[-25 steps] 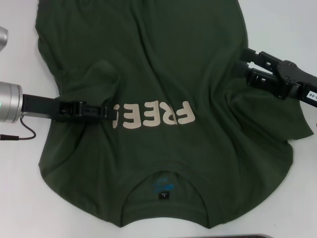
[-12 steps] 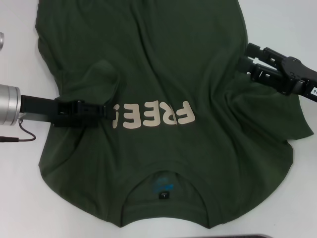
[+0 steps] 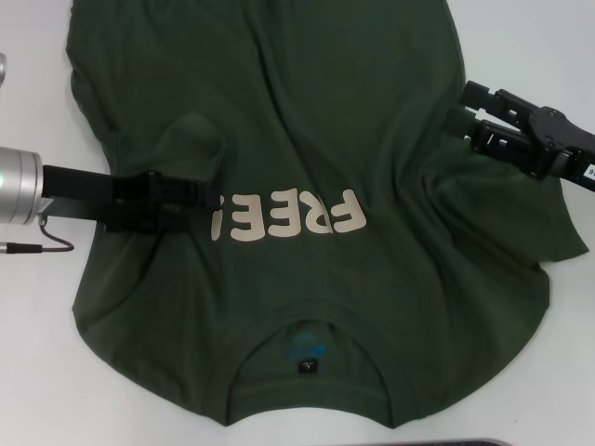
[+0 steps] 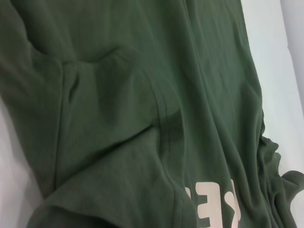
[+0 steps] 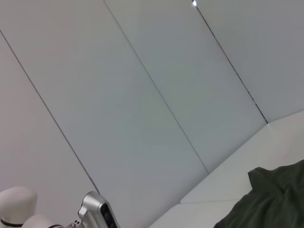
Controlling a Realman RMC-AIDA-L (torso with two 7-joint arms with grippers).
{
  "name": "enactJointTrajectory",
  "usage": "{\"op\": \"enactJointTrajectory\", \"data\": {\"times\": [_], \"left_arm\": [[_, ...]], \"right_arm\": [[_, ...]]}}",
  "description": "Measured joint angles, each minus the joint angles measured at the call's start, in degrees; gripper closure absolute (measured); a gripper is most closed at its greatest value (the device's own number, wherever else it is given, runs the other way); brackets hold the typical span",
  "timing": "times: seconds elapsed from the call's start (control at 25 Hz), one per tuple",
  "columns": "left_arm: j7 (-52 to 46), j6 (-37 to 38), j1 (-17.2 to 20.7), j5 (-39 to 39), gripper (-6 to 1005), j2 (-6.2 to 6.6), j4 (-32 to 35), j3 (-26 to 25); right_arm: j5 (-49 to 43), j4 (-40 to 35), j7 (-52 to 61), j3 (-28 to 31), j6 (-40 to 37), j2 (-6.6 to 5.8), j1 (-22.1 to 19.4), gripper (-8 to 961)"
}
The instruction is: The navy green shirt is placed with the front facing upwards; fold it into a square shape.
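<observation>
The navy green shirt point(image 3: 307, 121) lies spread on the white table point(image 3: 37, 372), front up, with its collar point(image 3: 305, 348) at the near edge and cream letters point(image 3: 288, 216) across the chest. Its left sleeve is folded inward over the body, making a raised fold point(image 4: 156, 109) beside the end of the lettering point(image 4: 213, 204). My left gripper point(image 3: 212, 200) lies low on the cloth at that fold. At the shirt's right edge my right gripper point(image 3: 456, 108) is open, its tips well above the table. A corner of the shirt point(image 5: 275, 199) shows in the right wrist view.
Bare white table point(image 3: 530, 46) surrounds the shirt on the left, right and near sides. A thin black cable point(image 3: 42, 246) trails from my left arm's silver wrist point(image 3: 19, 186). Grey wall panels point(image 5: 142, 95) rise behind the table.
My left gripper has slid a little farther right over the shirt, onto the sleeve fold. The right gripper drew slightly right, then stayed still.
</observation>
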Motion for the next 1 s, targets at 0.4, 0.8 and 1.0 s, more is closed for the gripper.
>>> {"op": "enactJointTrajectory", "data": {"times": [0.4, 0.8, 1.0], "left_arm": [[-4.1, 0.2, 0.4, -0.2, 301, 0.50, 0.0, 0.0], [-6.2, -1.0, 0.6, -0.3, 302, 0.90, -3.2, -1.3], [-7.4, -0.8, 0.7, -0.3, 316, 0.97, -3.3, -2.6]], "right_arm": [[0.0, 0.0, 0.2, 0.0, 0.0, -0.02, 0.0, 38], [0.2, -0.1, 0.4, 0.0, 0.0, -0.29, 0.0, 39], [0.2, -0.1, 0.5, 0.0, 0.0, -0.44, 0.1, 39]]}}
